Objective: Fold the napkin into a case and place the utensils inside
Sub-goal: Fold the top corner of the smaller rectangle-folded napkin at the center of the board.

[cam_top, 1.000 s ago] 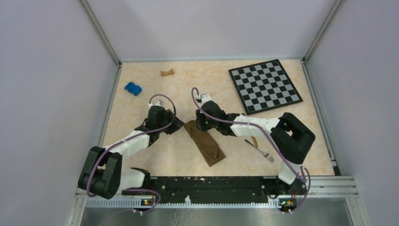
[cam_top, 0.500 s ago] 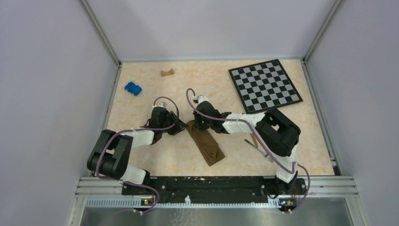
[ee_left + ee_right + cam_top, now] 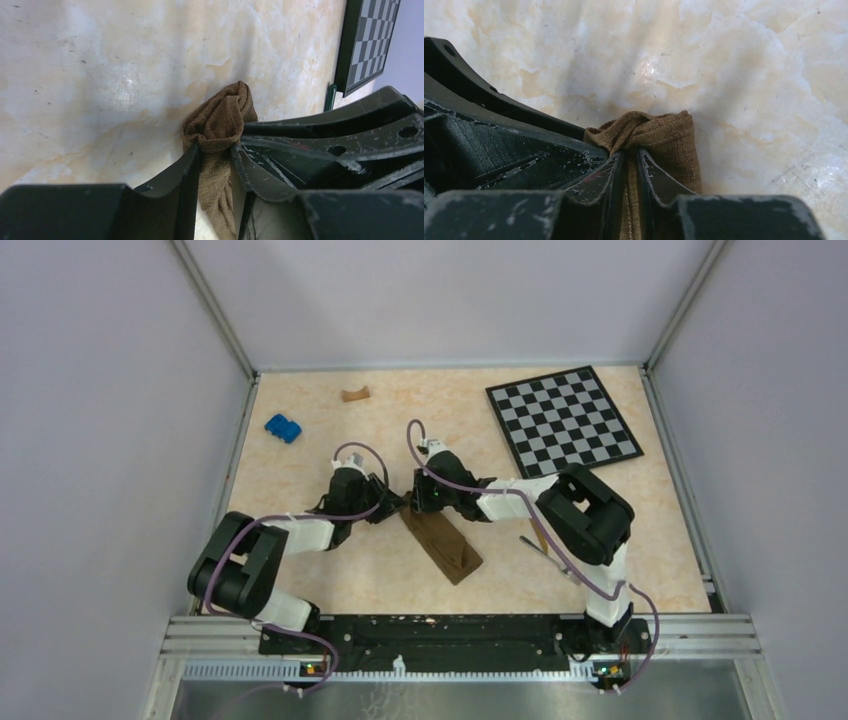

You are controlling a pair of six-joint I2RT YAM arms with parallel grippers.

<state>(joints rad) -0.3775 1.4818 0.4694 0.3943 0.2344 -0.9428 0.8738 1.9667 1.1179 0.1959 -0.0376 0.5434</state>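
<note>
Left gripper [image 3: 390, 508] moved in, now pinching case [image 3: 445, 548] far end (beside right gripper [image 3: 413, 503]); case shifted slightly.

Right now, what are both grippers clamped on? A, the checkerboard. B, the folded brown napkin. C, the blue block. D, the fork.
B: each wrist view shows brown cloth pinched in its gripper, with the left gripper and the right gripper meeting at the far end of the napkin.
</note>
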